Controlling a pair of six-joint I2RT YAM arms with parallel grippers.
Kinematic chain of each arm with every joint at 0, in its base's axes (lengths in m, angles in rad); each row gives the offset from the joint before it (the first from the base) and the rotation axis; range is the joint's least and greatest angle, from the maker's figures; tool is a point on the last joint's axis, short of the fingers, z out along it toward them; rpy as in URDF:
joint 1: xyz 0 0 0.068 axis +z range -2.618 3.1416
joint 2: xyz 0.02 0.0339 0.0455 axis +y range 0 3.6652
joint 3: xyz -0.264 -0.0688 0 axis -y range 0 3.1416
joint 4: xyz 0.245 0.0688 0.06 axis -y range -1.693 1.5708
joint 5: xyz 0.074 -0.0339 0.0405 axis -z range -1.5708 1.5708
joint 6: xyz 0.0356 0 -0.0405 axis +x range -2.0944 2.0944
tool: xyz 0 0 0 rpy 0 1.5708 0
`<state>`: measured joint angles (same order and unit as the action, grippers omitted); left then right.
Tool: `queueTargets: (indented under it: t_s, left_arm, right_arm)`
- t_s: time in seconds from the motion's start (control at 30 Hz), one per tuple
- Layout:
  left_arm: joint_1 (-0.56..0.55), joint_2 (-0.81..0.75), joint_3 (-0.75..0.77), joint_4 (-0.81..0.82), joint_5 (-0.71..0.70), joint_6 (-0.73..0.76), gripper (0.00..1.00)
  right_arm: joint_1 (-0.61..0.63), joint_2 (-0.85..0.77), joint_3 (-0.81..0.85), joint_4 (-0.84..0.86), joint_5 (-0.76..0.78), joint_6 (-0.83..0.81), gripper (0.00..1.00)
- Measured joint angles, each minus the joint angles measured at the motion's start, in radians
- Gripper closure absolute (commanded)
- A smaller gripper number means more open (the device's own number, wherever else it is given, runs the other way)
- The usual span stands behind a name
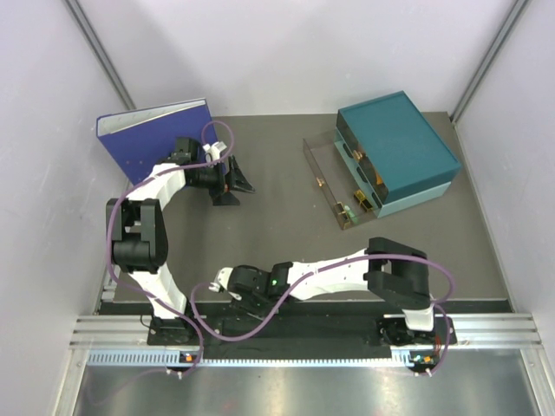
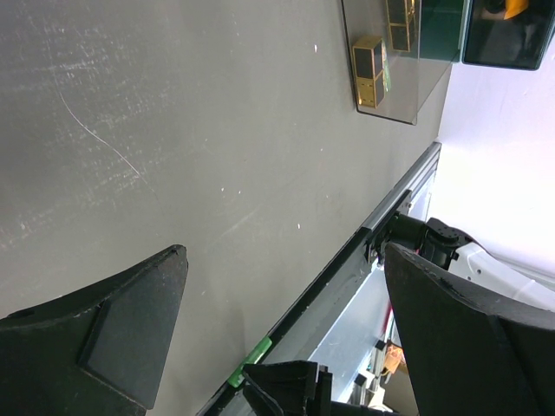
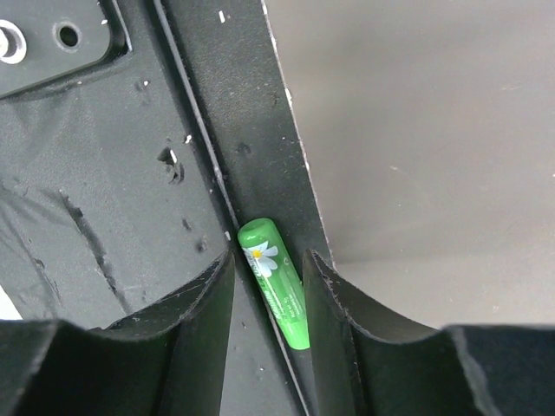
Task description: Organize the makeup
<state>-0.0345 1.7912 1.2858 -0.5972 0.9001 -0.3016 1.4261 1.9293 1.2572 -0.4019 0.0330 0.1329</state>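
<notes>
- Closing on the small green plastic capsule with the daisy print [image 3: 276,290] is the risky part. It lies in the seam between the black mounting plate [image 3: 87,173] and the raised black strip [image 3: 251,130], at the table's near edge, about 7 o'clock from the table's middle in the top view.
- Your right gripper [image 3: 269,260] straddles it with the fingers apart, not yet clamped. A sliver of gap shows on the 9 o'clock side, while the 3 o'clock finger looks to be touching or nearly so. If you squeeze unevenly, the round body may roll or squirt out along the seam toward 12 o'clock.
- The capsule lies slanted to the fingers, from 11 to 5 o'clock in the wrist view. A pinch across that slant could twist it rather than hold it.
- Pressing lower may jam your fingertips against the strip, since the capsule sits low in the seam.
- If it slips on the lift, it could drop among the arm bases, where I judge it hard to reach.
- Your left gripper [image 2: 284,251] hangs released and empty near the large blue binder [image 1: 152,139] at 10 o'clock, well apart, so a clash looks unlikely.
- I judge the carry leads to the clear plastic drawer [image 1: 323,173] pulled from the teal box [image 1: 399,147] at 2 o'clock, where gold-and-black cases [image 2: 371,71] lie. A weak grip may drop the capsule on the grey table [image 3: 416,130] on the way.
</notes>
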Motion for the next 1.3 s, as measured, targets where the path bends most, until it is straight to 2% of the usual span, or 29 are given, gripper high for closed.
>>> queueTargets:
  t_s: [0.43,0.47,0.5,0.53,0.87,1.07,1.17,1.3]
  left_arm:
    - [0.000,0.000,0.000,-0.010,-0.008,0.000,0.01]
    - [0.000,0.000,0.001,-0.013,-0.008,0.001,0.01]
    - [0.000,0.000,0.002,-0.016,-0.008,0.001,0.01]
    - [0.000,0.000,0.003,-0.017,-0.008,0.001,0.01]
    - [0.000,0.007,0.059,-0.051,-0.008,0.001,0.01]
    - [0.000,0.029,0.103,-0.056,-0.011,0.000,0.01]
    - [0.000,0.068,0.142,-0.067,-0.011,0.001,0.01]
    - [0.000,0.120,0.190,-0.073,-0.009,0.000,0.01]
  right_arm:
    - [-0.022,0.035,-0.006,0.013,0.000,0.008,0.66]
    - [-0.022,0.035,-0.006,0.013,0.000,0.005,0.69]
    - [-0.022,0.036,-0.006,0.012,0.001,0.000,0.79]
    - [-0.022,0.037,-0.006,0.010,0.003,-0.003,1.00]
    - [-0.024,0.042,0.007,-0.027,0.020,-0.048,1.00]
    - [-0.041,-0.011,0.000,-0.161,0.005,-0.108,1.00]
    - [-0.083,-0.089,0.010,-0.235,0.024,-0.159,1.00]
    - [-0.203,-0.193,0.141,-0.300,0.057,-0.171,1.00]
